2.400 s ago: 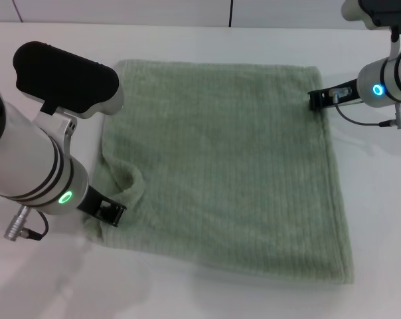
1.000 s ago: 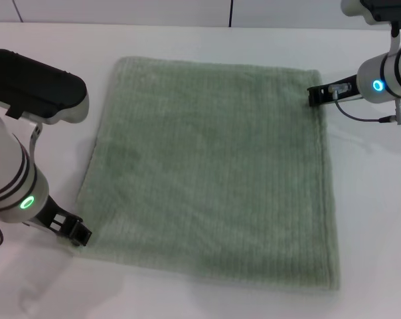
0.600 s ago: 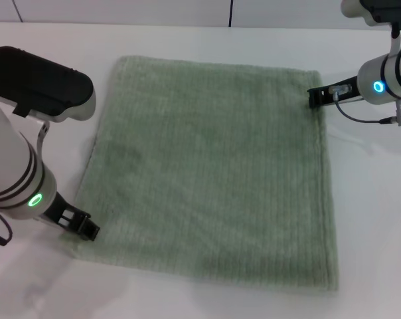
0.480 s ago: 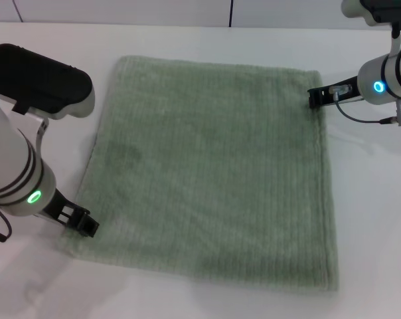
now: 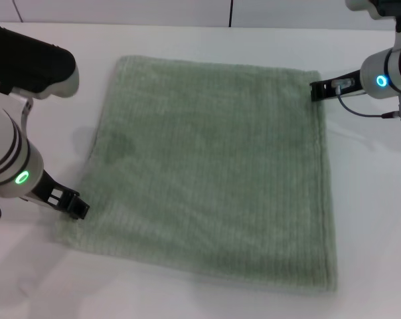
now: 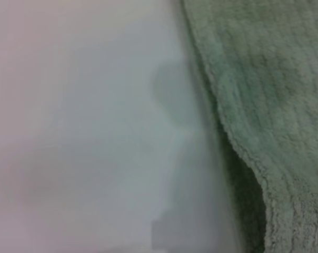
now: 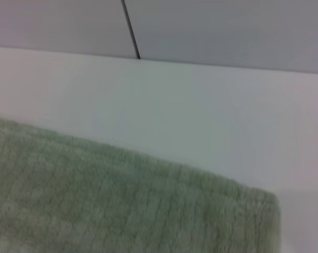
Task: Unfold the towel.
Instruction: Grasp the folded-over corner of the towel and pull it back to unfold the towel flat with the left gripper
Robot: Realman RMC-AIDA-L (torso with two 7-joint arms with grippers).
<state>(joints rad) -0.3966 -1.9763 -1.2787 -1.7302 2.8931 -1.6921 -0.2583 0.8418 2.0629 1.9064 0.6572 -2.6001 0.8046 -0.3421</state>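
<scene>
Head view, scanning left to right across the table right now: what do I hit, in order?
left gripper at the near-left corner → towel spread flat on the table → right gripper at the far-right corner.

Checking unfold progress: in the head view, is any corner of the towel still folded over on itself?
No. The towel lies spread in one flat layer on the white table, with all four corners out.

Head camera: high, looking forward and down over the whole towel (image 5: 214, 166) on the counter (image 5: 380, 199). Left wrist camera: very close on one towel edge (blurred). Right wrist camera: low, close, facing a far corner and the wall beyond.
</scene>
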